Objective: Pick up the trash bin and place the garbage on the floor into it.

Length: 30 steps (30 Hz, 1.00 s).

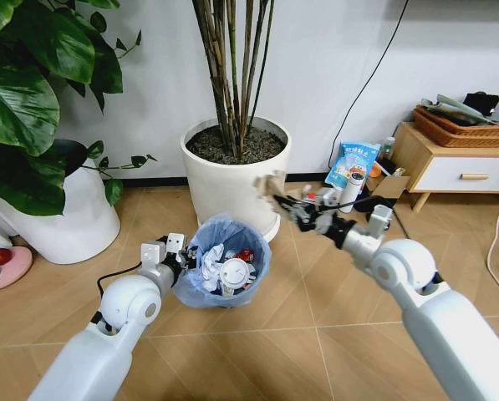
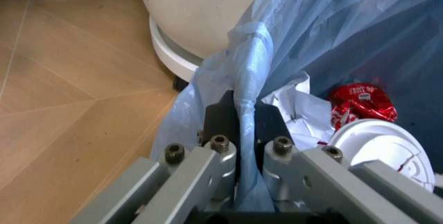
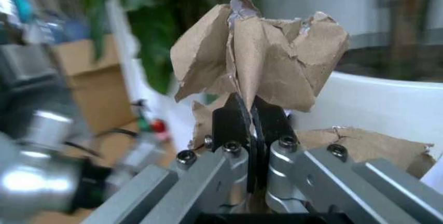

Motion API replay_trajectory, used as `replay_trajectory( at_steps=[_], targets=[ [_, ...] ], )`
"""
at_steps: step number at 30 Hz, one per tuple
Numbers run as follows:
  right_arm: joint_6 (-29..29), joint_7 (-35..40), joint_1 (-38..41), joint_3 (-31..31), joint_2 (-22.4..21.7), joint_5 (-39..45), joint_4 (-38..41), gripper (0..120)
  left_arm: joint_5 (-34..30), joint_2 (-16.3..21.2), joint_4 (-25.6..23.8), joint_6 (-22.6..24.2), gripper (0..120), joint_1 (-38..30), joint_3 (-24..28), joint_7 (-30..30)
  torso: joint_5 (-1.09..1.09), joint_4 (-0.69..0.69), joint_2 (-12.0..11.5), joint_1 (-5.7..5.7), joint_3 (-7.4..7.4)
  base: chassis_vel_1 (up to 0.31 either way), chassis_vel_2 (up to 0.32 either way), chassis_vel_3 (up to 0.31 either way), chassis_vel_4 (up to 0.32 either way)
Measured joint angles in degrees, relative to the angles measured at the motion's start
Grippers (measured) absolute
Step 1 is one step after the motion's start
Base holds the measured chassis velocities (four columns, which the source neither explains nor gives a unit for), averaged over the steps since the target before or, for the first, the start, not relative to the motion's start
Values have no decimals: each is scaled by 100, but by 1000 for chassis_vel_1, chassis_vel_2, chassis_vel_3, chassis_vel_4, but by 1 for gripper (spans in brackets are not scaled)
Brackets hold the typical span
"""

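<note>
Garbage, a crumpled brown paper scrap [image 3: 260, 60], sits pinched between the closed jaws of our right gripper [image 1: 276, 197], above and just right of the small round dark trash bin [image 1: 222, 263] with its crinkly light-blue liner. Our left gripper [image 2: 242, 130] is clamped on the liner fold at the bin's rim, which we judge steadies the bin beside the white plant pot [image 1: 232, 180] for the drop.

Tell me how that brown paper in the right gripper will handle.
The brown paper is creased and crumpled, so it is probably light and floppy. The right gripper pinches one thin fold, so it may slip or tear. It likely won't roll.
</note>
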Motion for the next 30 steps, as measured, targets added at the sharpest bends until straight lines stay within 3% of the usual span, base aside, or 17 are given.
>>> replay_trajectory(
  at_steps=[3, 10, 11, 14, 16, 19, 24, 30],
  targets=[
    [-49, 57, 89, -493, 174, 2, 74, 0, -15, 20, 5, 0, 0, -1, 6, -1, 0, 0, 0, 0, 0, 0, 0, 0, 0],
    [-110, -18, 44, -851, 188, -380, -67, 1, -57, 34, -28, 0, 0, 0, -31, -31, 1, -1, 0, 0, 0, 0, 0, 0, 0],
    [-116, -50, 30, -869, 170, -476, -97, 7, -57, 33, -38, 0, 0, 8, -41, -33, 0, -1, 0, 0, 0, 0, 0, 0, 0],
    [-111, -81, 24, -881, 168, -567, -142, 10, -58, 30, -44, 0, 0, 12, -46, -33, 1, -1, 0, 0, 0, 0, 0, 0, 0],
    [-85, -130, 41, -930, 219, -747, -268, 30, -55, 11, -51, 0, 0, 10, -52, -33, 0, -1, 0, 0, 0, 0, 0, 0, 0],
    [-77, -208, 48, -950, 248, -851, -309, 43, -52, 9, -53, 0, 0, 5, -55, -24, 0, 0, 0, 0, 0, 0, 0, 0, 0],
    [-45, -252, 43, -935, 246, -918, -348, 55, -51, 21, -55, 0, 0, -2, -75, -11, 1, 0, 0, 0, 0, 0, 0, 0, 0],
    [101, -255, 29, -808, 208, -1030, -460, 81, -51, 20, -54, 0, 0, -18, -82, 6, 1, -1, 0, 0, 0, 0, 0, 0, 0]
  ],
)
